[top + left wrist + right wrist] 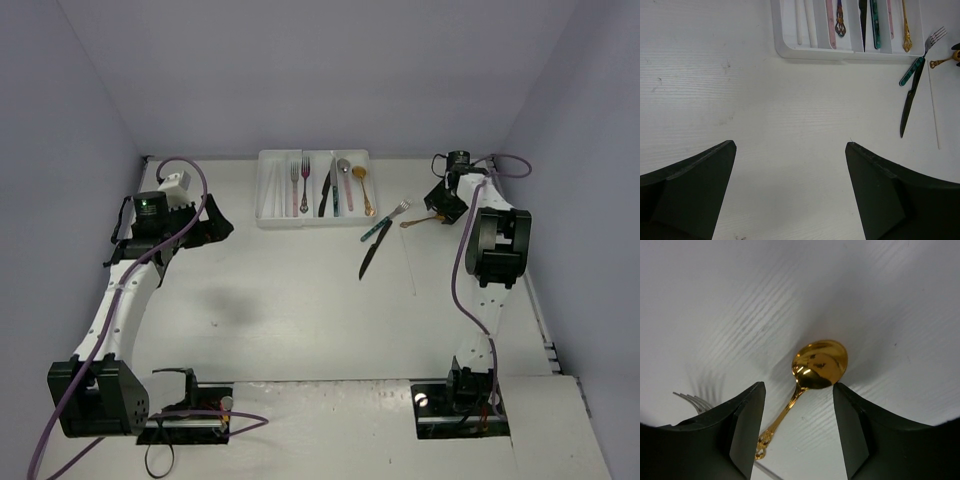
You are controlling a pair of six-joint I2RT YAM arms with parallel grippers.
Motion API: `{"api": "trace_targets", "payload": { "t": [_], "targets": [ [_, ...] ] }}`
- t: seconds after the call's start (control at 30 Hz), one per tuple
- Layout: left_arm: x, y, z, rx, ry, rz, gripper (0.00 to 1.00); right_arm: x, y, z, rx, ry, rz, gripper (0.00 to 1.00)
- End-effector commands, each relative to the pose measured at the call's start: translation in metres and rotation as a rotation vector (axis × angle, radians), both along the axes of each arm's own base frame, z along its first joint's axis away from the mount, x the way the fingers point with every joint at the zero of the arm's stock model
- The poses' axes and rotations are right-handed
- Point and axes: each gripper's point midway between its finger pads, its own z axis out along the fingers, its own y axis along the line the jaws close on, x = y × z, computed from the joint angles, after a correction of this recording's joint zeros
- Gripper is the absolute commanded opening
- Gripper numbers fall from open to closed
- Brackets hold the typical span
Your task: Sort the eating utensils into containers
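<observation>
If the right gripper [797, 387] shuts where it is now, I think the gold spoon [819, 364] could slip out or spin. Its handle is thin and shiny, and it lies flat on the table [300, 300]. The finger on the left of the wrist picture could also bump the teal-handled fork [690, 399], whose prongs peek out at the lower left, close by.

The right jaws are apart and hold nothing. The spoon's bowl sits in the middle of the wrist picture, just past the fingertips. Its handle runs down and left through the gap and touches neither finger, as far as I can tell.

From above, the spoon lies in the upper right of the picture, to the right of the white cutlery tray [310, 224] and not in it. The left gripper [790, 144] has its jaws wide apart and empty.
</observation>
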Motion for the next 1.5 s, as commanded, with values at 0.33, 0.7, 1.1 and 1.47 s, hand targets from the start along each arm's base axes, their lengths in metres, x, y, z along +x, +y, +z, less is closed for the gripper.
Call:
{"api": "trace_targets", "payload": {
  "t": [0.33, 0.7, 1.1, 1.47],
  "targets": [
    [0.013, 0.006, 0.018, 0.01, -0.063, 0.019, 0.91, -0.036, -0.031, -0.033, -0.222, 0.213, 0.068, 0.41],
    [0.01, 0.01, 0.017, 0.026, -0.054, 0.018, 0.91, -0.086, -0.081, -0.069, -0.327, 0.48, 0.203, 0.07],
    [0.013, 0.007, 0.016, 0.009, -0.047, 0.011, 0.91, -0.089, -0.093, -0.051, -0.314, 0.481, 0.379, 0.02],
    [0.011, 0.008, 0.016, 0.008, -0.049, 0.014, 0.91, -0.089, -0.018, -0.049, -0.076, 0.372, 0.645, 0.0]
  ]
}}
